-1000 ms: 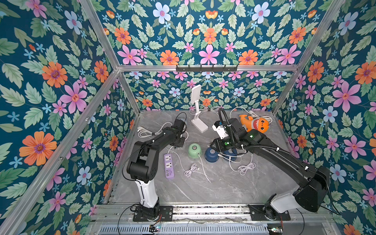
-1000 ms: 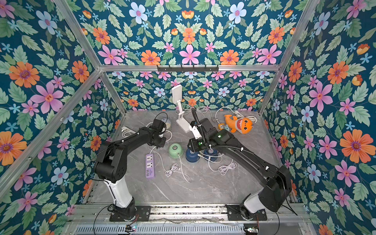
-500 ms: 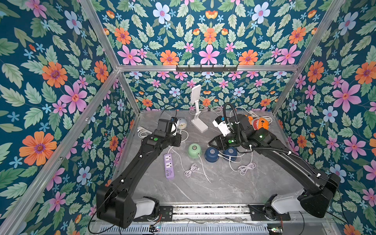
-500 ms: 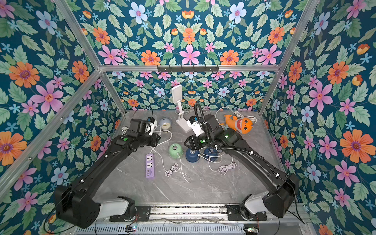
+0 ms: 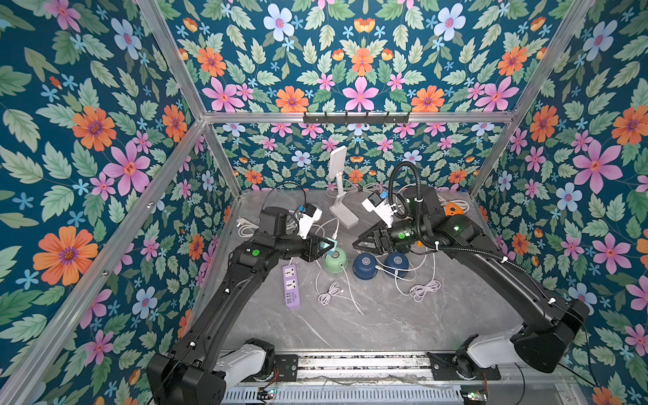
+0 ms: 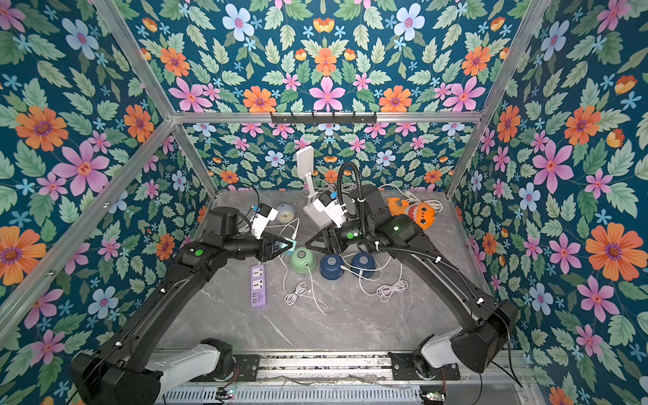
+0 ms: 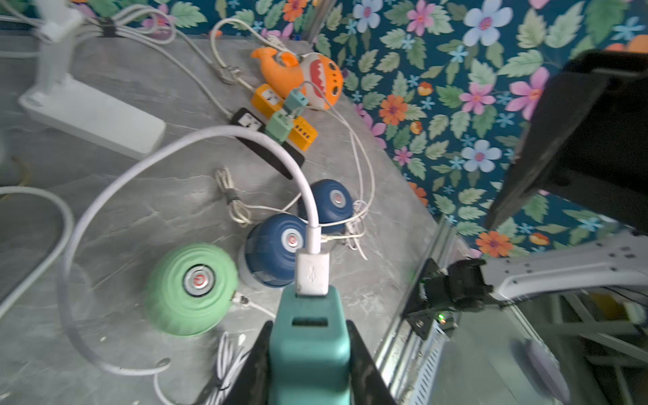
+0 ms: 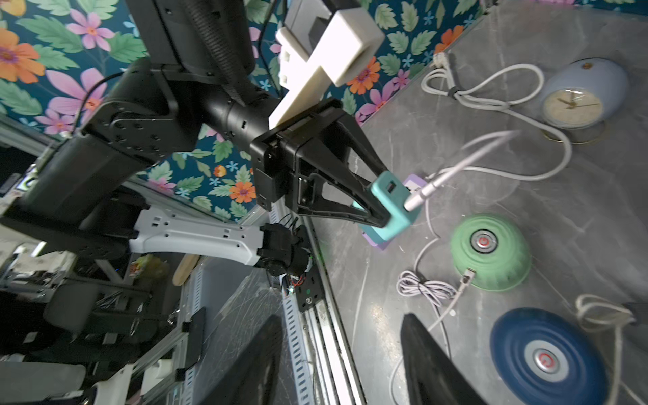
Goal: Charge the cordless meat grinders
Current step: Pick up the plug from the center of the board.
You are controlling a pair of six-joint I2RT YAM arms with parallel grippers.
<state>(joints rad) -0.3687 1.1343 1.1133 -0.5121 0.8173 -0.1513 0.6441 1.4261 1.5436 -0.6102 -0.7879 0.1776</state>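
Here, in both top views, the cordless meat grinders (image 6: 331, 266) sit just beside the purple power strip (image 5: 291, 285), on its right-arm side: green grinder (image 5: 335, 258) nearest, two navy grinders (image 5: 396, 263) beyond. Left wrist view: the left gripper (image 7: 310, 326) clamps a teal adapter (image 7: 310, 357) bearing a white USB cable (image 7: 312, 273). Right wrist view: the right gripper (image 8: 342, 322) gapes, empty. The domes look rigid, light, smooth; gripping low across the ribbed base seems surest.

USB trident symbol on white USB plug (image 7: 312, 271). Red power symbol on top buttons: pale green grinder (image 7: 189, 291), navy grinder (image 7: 271, 254), other navy grinder (image 7: 328, 203). No words legible.
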